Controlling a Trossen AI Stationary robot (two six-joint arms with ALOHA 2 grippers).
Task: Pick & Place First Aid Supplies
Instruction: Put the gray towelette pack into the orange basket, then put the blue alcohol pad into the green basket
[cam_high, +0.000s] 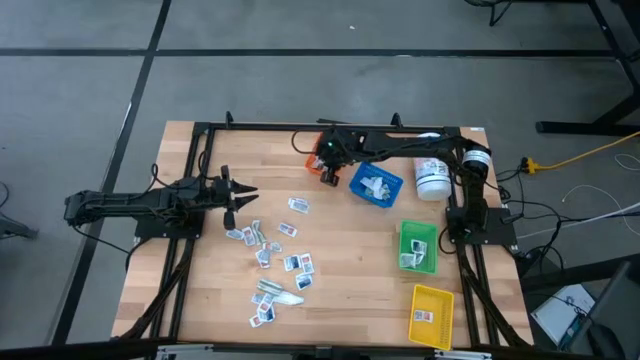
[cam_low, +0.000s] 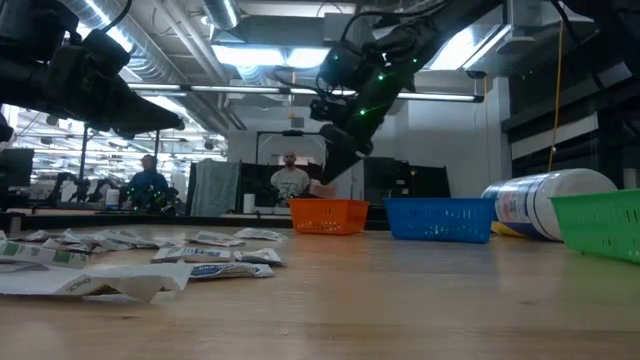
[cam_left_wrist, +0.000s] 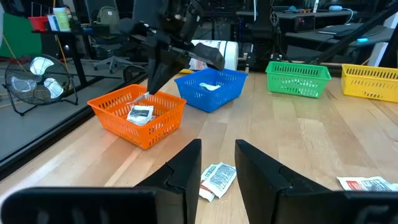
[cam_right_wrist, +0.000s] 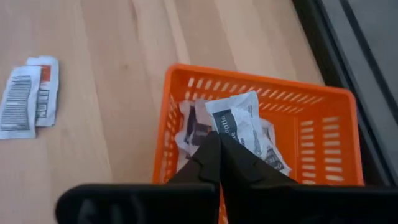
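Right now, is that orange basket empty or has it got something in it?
Not empty: the orange basket holds crumpled white packets, seen in both wrist views.

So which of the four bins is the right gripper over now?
The orange bin, farthest from the yellow one; the right gripper hangs shut above the packets in it.

Even overhead light, glaring ceiling strips (cam_low: 250, 55) in low view, blurred foreground packets (cam_low: 90, 280).
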